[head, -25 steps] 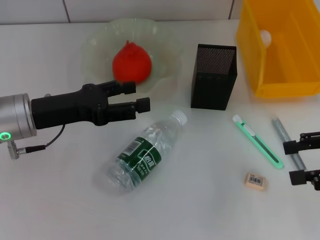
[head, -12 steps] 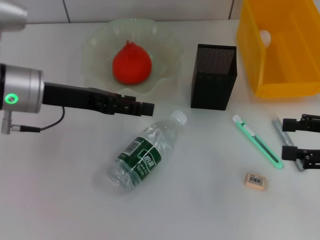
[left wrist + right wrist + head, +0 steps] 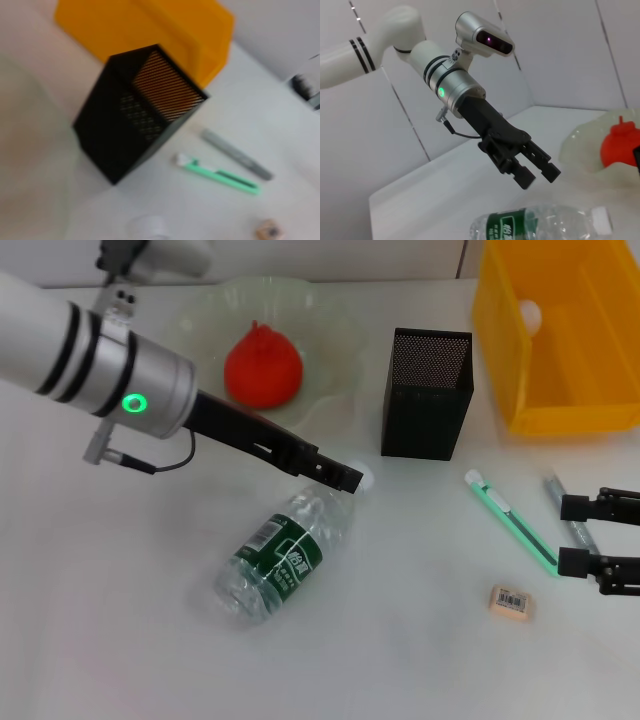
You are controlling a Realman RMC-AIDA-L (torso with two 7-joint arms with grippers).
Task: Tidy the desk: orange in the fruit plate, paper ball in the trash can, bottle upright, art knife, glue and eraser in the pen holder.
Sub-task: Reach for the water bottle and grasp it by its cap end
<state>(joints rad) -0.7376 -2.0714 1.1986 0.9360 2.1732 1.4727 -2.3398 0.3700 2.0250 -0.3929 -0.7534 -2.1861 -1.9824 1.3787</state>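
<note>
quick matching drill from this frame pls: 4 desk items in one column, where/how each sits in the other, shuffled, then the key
Things:
1. orange
2. bottle
3. eraser
4. pen holder

States:
A. standing upright between the fruit plate and the trash can
B. lying on its side on the desk, cap toward the left gripper
C. resting in the fruit plate
D. flat on the desk, near the right gripper

Pairs: 1-C, 2-B, 3-D, 4-A
</note>
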